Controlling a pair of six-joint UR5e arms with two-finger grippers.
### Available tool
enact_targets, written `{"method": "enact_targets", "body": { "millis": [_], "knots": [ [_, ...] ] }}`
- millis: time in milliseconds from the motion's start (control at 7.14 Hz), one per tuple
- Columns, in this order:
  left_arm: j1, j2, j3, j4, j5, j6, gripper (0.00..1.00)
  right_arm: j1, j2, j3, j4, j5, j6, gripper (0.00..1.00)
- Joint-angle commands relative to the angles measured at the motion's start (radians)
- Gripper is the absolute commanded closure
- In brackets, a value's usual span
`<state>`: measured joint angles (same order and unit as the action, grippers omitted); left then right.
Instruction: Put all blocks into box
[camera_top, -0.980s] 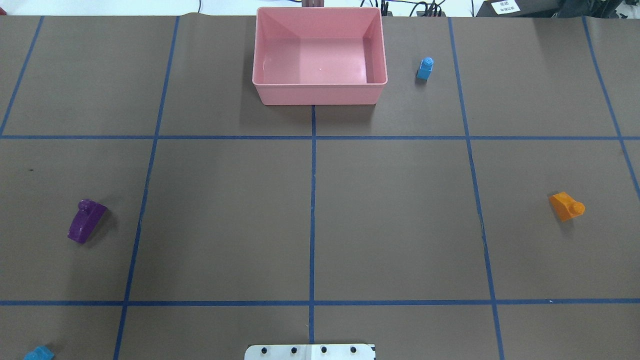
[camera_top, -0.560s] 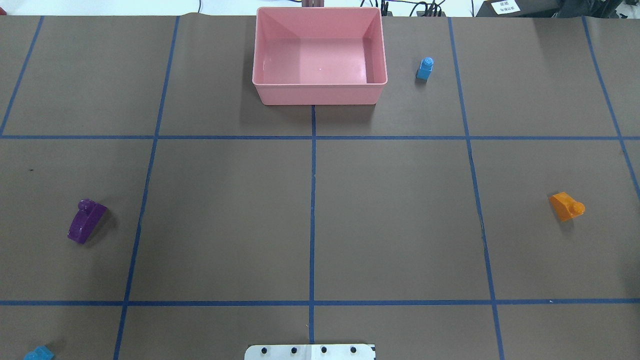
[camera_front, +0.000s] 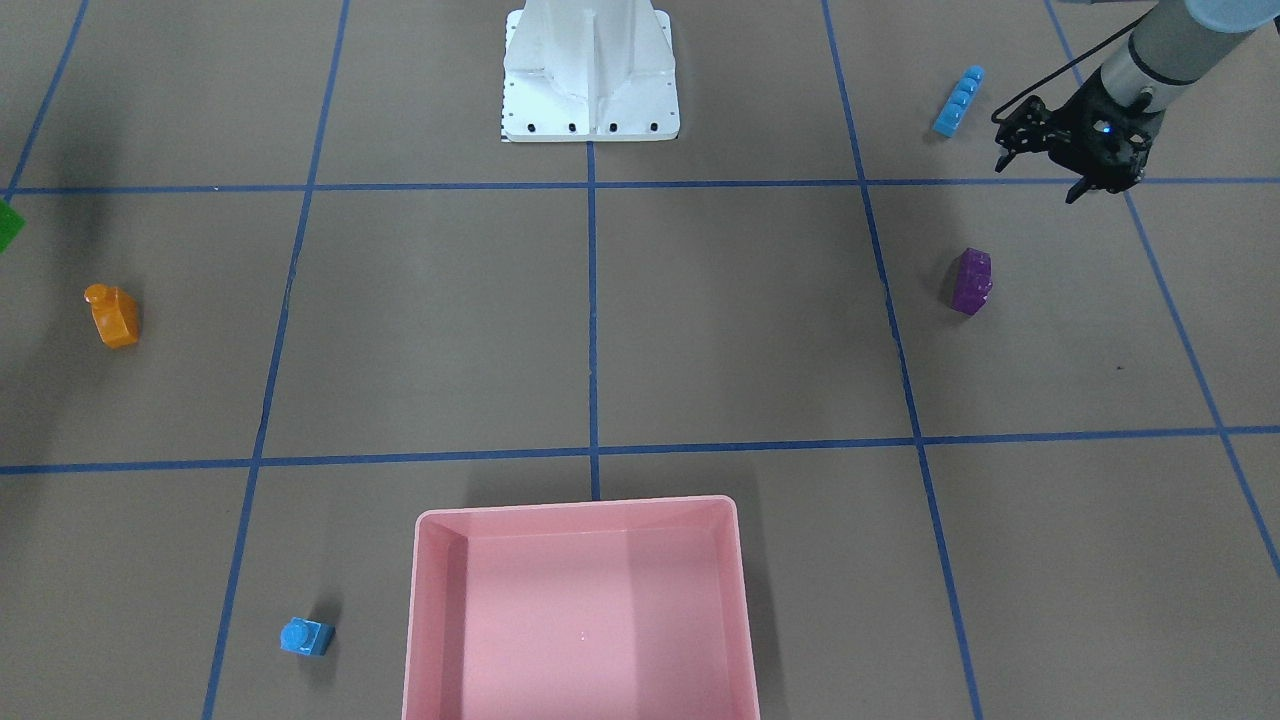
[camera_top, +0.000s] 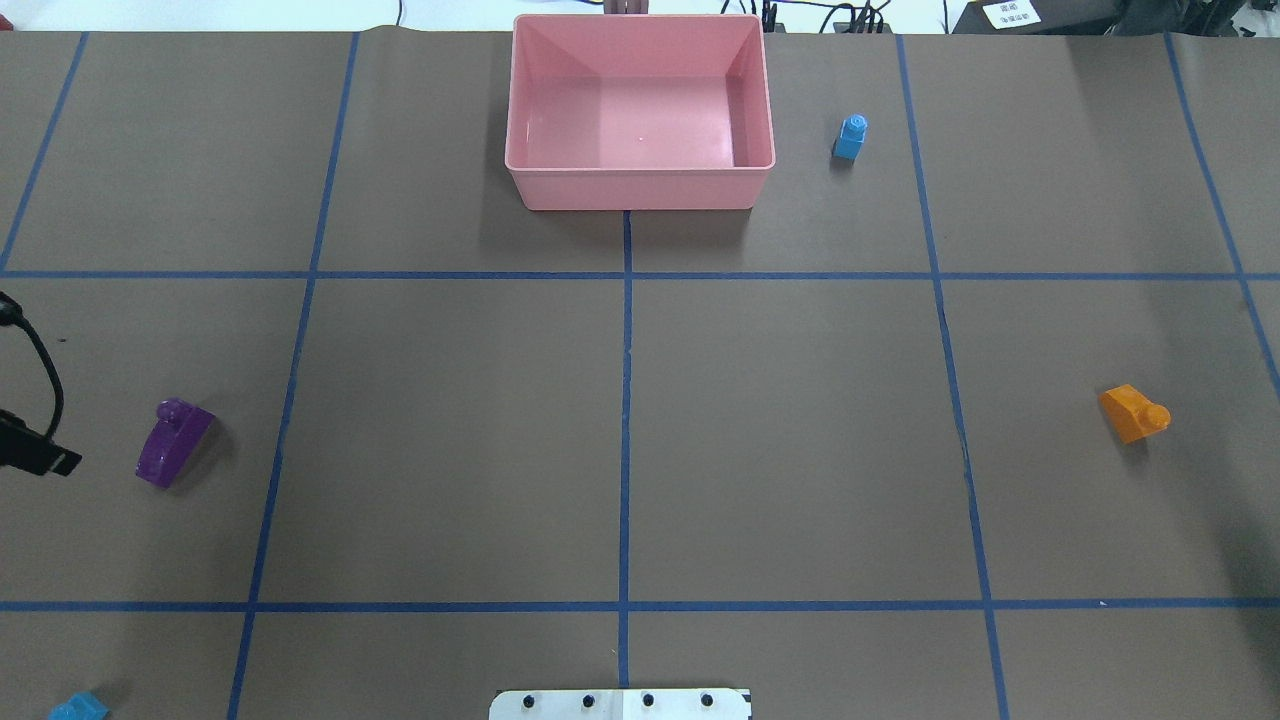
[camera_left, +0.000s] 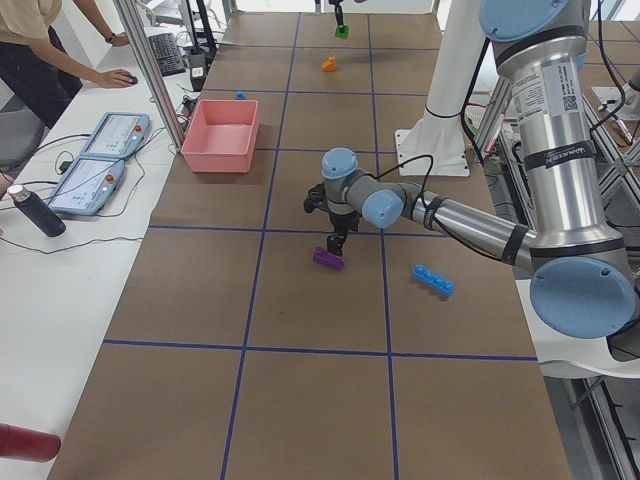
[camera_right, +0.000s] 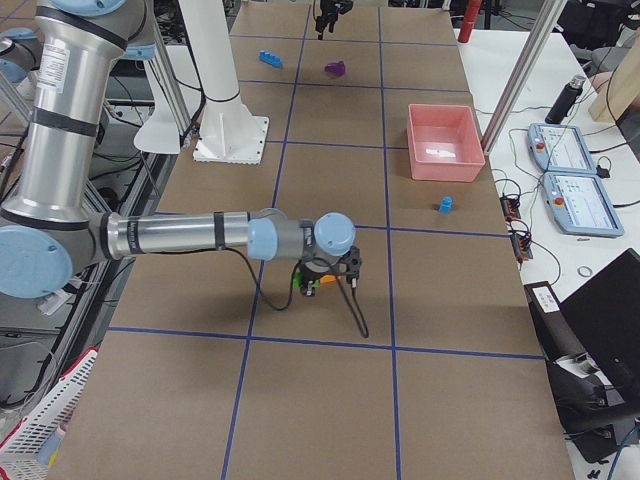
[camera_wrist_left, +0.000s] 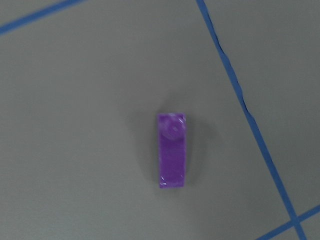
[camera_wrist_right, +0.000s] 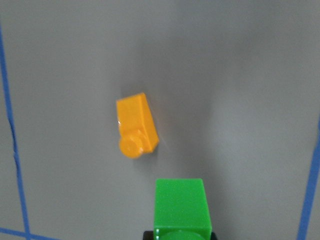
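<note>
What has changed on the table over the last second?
The left gripper has come in at the overhead view's left edge, beside the purple block, not touching it. Nothing was taken or released. That block, the orange block, the small blue block and the box stayed put.

My body: silver tubes (camera_right: 60, 130), light-blue joint caps (camera_left: 585, 297).
Beside my white base (camera_front: 590, 70) with black screws (camera_front: 572, 128), my left arm (camera_left: 555, 150) wears a white label (camera_left: 566, 95) and a black cable (camera_top: 50, 375).
</note>
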<state>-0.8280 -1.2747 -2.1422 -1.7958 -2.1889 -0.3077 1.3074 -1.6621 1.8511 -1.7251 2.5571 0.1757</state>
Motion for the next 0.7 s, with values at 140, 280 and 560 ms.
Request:
{"method": "enact_targets", "body": {
  "millis": [140,280,560],
  "knots": [
    [0.168,0.116,-0.019,-0.001,0.044,0.001,0.00,-0.069,0.484,-0.148,-0.067,-0.003,0.372,1.00],
    [0.209,0.121,-0.019,-0.001,0.041,-0.002,0.00,-0.103,0.612,-0.217,-0.059,-0.009,0.480,1.00],
    [0.298,0.121,0.005,0.001,0.034,-0.087,0.00,-0.184,0.877,-0.402,-0.022,-0.137,0.684,1.00]
  ]
}}
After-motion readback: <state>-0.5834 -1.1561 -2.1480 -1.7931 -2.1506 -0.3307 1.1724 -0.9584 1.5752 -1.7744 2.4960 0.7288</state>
